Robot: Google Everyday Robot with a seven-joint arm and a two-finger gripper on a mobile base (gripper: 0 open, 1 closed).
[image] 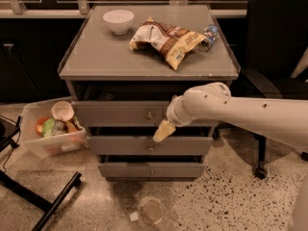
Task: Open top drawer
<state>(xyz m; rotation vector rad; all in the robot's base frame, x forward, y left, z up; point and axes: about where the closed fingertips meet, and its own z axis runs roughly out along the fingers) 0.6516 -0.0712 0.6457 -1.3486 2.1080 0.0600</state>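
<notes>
The top drawer (115,113) is a wide grey front with a small round metal knob (149,115), uppermost of three in the grey cabinet. A dark gap shows between its front and the cabinet top. My gripper (163,131), cream-coloured at the end of the white arm (231,109), reaches in from the right. It hangs just below and to the right of the knob, in front of the gap between the top and middle drawers. It is not touching the knob.
On the cabinet top (96,57) lie a white bowl (118,20), a chip bag (166,38) and a small bottle (209,33). A plastic bin (48,146) of items stands at the left, a black office chair (284,57) at the right, and a cup (151,211) on the floor in front.
</notes>
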